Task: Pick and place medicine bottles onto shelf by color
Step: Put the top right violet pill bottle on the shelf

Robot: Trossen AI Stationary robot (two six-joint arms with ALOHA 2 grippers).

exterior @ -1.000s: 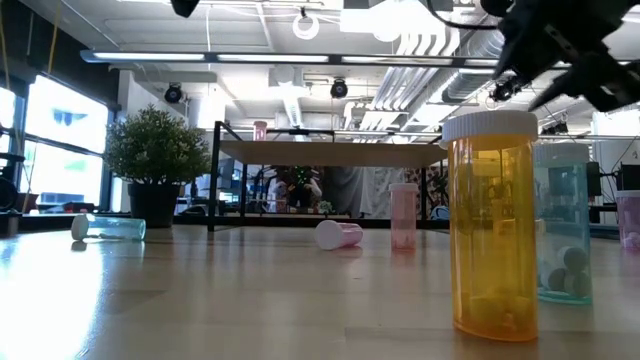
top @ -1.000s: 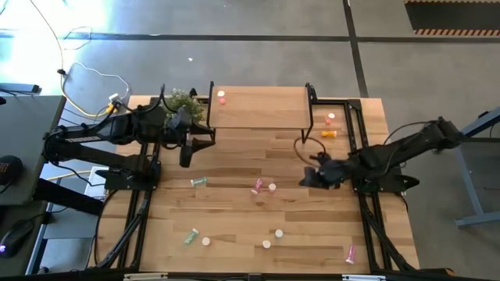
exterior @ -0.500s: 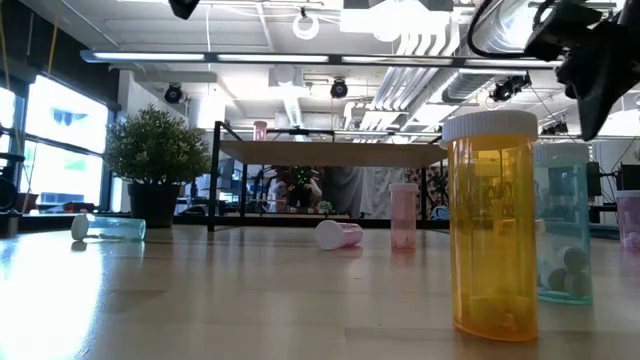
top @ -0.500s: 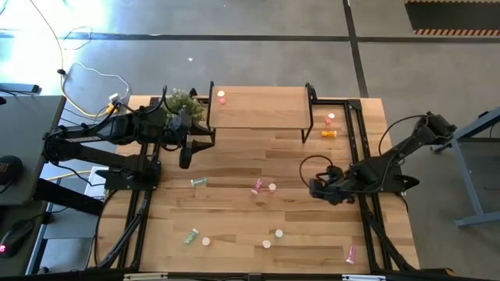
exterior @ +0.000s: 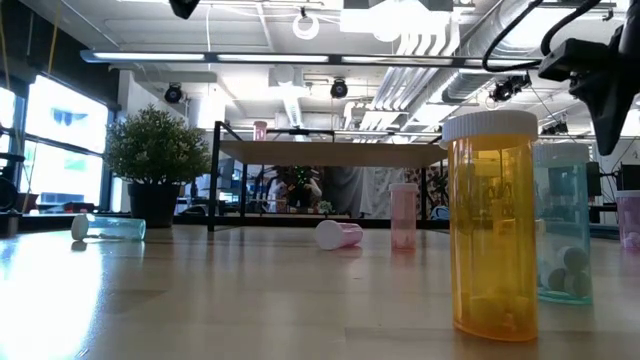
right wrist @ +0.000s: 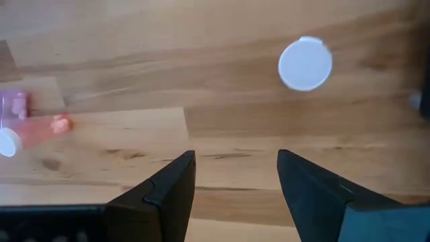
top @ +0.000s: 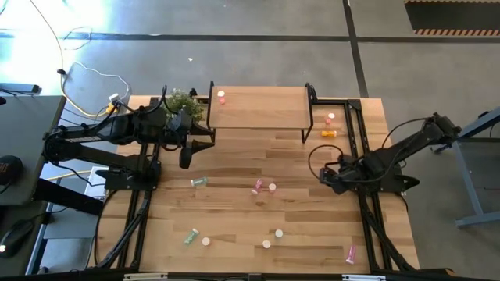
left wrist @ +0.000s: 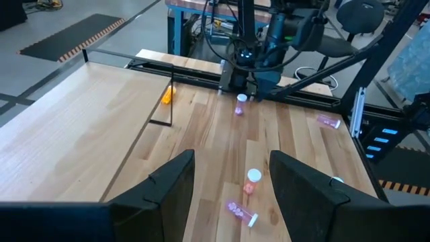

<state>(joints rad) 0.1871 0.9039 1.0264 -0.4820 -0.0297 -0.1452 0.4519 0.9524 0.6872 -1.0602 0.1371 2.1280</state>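
The light-wood shelf (top: 258, 108) stands at the table's far middle, with one pink bottle (top: 222, 97) upright on it. Several small bottles are scattered over the table: an orange one (top: 329, 133) lies by the shelf's right leg, and a pink one (top: 257, 186) and a pale green one (top: 198, 182) lie mid-table. My left gripper (top: 185, 161) is open and empty, in front of the shelf's left end. My right gripper (top: 328, 176) is open and empty over the table's right side, pointing down (right wrist: 235, 161).
A small potted plant (top: 181, 101) stands left of the shelf. More bottles lie near the front edge (top: 266, 244), and a pink one (top: 350, 253) lies at the front right. In the low view an orange bottle (exterior: 490, 225) and a teal one (exterior: 563, 225) stand close up.
My right gripper has swung toward the table's near edge and then back, and now hangs a little closer to the right edge than a second ago. It has stayed above the table and has touched no bottle.
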